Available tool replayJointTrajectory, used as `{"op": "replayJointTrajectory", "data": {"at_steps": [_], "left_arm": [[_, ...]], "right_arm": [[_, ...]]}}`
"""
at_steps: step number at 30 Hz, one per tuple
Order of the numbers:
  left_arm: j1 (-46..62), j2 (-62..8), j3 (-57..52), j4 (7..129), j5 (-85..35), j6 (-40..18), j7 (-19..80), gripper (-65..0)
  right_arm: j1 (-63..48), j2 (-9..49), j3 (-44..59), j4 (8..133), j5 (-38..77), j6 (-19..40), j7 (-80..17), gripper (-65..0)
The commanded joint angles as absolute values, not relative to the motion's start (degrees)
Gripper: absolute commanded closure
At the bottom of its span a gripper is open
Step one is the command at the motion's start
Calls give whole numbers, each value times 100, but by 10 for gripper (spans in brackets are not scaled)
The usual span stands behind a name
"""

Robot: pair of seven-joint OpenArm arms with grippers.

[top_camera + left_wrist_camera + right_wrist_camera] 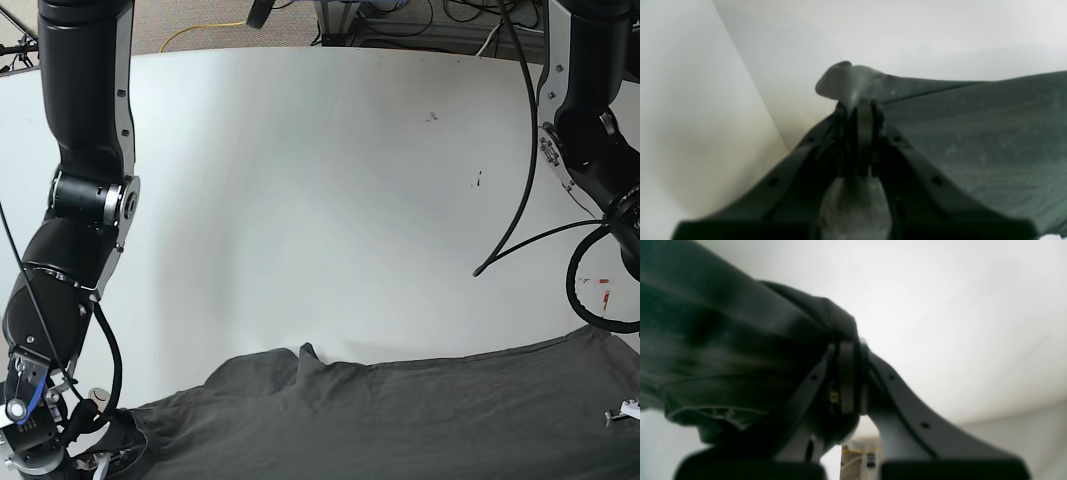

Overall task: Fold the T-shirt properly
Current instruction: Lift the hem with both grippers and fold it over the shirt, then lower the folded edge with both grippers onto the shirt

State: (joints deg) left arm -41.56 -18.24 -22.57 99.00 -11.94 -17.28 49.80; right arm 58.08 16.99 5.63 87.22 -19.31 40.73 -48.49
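2 glossy black arms, silver joint rings, black cables, dark screw-holed fingers.

Robotics lab or test workspace. Evidence: two black robot arms, left side and right side, flank a plain white counter; loose cables lie on carpeted floor beyond the far edge.

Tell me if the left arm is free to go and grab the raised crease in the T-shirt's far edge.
Probably not: the left end effector is shut on the T-shirt, so it must let go before reaching the crease.
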Motion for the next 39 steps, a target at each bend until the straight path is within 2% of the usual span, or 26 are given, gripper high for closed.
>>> {"op": "replayJointTrajectory", "data": {"at_steps": [1,10,14,24,32,34,39], "left_arm": [[-4268,-1886,-2281,9965,-1156,-1684,4901,-1],[-2853,-1824,-2325,10246,-1815,-1684,4875,0],[-2079,-1807,-2325,10255,-1930,-1684,4875,0],[-75,-1578,-2932,10800,-1938,-1684,4875,0],[1138,-1288,-3495,10809,-1938,-1692,4875,0],[1288,-1262,-3600,10791,-1938,-1798,4875,0],[1727,-998,-3943,10765,-1903,-2527,4884,0]], "right_arm": [[5763,1771,602,9112,-2070,4000,-5068,0],[3503,1719,1138,10703,-2035,4000,-5130,0],[2492,1393,1560,11090,-2035,4000,-5130,0],[523,796,2527,11327,-1622,4000,-5112,0],[-462,769,2844,11327,-1288,4000,-5112,0],[-558,743,2897,11327,-1288,4000,-5112,0],[-1007,611,2949,11345,-1297,4000,-5112,0]]}}
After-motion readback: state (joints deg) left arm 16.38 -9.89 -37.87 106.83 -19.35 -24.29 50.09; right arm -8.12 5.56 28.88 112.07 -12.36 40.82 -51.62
